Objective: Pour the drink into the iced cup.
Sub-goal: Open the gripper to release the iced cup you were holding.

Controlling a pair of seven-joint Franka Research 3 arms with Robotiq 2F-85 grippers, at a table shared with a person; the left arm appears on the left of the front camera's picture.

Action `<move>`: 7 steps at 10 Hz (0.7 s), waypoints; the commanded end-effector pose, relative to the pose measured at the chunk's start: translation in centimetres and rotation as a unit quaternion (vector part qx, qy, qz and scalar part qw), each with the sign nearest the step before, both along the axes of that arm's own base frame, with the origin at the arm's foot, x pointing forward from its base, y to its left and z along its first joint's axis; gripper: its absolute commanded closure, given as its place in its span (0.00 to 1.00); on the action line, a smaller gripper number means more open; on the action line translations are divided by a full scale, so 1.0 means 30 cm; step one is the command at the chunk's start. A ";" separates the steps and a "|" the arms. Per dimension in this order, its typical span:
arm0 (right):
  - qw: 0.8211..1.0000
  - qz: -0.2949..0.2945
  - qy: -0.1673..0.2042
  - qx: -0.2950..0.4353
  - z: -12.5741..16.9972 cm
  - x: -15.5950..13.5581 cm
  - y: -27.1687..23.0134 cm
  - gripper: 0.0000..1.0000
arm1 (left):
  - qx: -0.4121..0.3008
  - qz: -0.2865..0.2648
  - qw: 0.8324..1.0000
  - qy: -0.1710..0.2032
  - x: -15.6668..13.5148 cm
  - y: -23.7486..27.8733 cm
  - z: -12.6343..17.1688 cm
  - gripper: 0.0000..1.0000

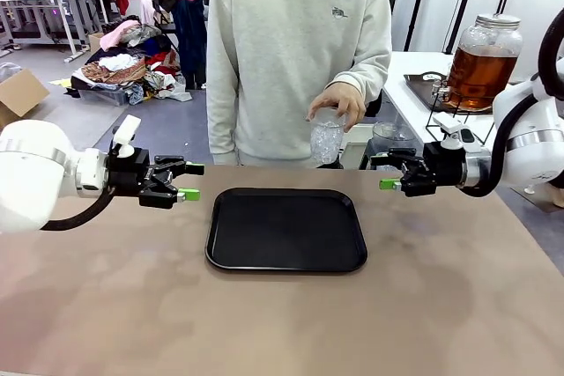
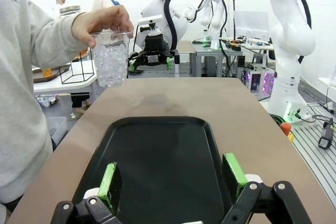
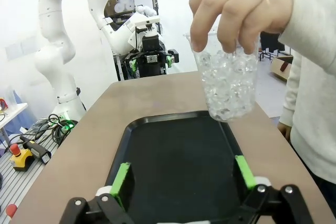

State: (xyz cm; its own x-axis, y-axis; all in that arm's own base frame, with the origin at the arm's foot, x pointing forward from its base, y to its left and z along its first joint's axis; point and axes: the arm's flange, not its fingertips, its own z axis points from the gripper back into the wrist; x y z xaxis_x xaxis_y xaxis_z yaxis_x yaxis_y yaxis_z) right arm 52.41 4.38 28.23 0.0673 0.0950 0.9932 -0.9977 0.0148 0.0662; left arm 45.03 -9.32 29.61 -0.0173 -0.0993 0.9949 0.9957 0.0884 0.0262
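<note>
A person's hand (image 1: 339, 101) holds a clear iced cup (image 1: 327, 138) by its rim, in the air over the table's far edge. The same iced cup (image 2: 110, 59) hangs above the far left of the tray in the left wrist view, and the iced cup (image 3: 227, 77) hangs close above the tray's right side in the right wrist view. The drink (image 1: 481, 72) is amber liquid in a big glass jar on a side table at the far right. My left gripper (image 1: 191, 181) hovers open left of the black tray (image 1: 286, 229). My right gripper (image 1: 386, 171) hovers open to its right. Both are empty.
The jar stands on a dark tray with a wire stand in front of it. The person (image 1: 295, 50) stands at the far edge. Brown tabletop (image 1: 282, 323) lies bare in front of the tray. Clothes and boxes are piled on the floor at the far left.
</note>
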 end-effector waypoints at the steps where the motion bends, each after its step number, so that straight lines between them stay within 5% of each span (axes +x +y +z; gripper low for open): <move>1: 1.000 -0.002 0.000 -0.002 0.009 0.008 -0.001 0.00 | -0.001 0.000 1.000 -0.003 -0.002 0.001 0.004 0.00; 7: 1.000 -0.002 0.000 -0.002 0.009 0.008 -0.001 0.00 | -0.001 0.000 1.000 -0.003 -0.002 0.001 0.004 0.00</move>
State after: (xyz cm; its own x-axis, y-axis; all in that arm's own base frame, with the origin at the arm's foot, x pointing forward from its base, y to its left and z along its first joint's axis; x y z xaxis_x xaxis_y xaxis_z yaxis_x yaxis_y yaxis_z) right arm 52.42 4.38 28.21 0.0675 0.0950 0.9932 -0.9977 0.0148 0.0664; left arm 45.03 -9.32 29.61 -0.0173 -0.0993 0.9949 0.9957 0.0884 0.0262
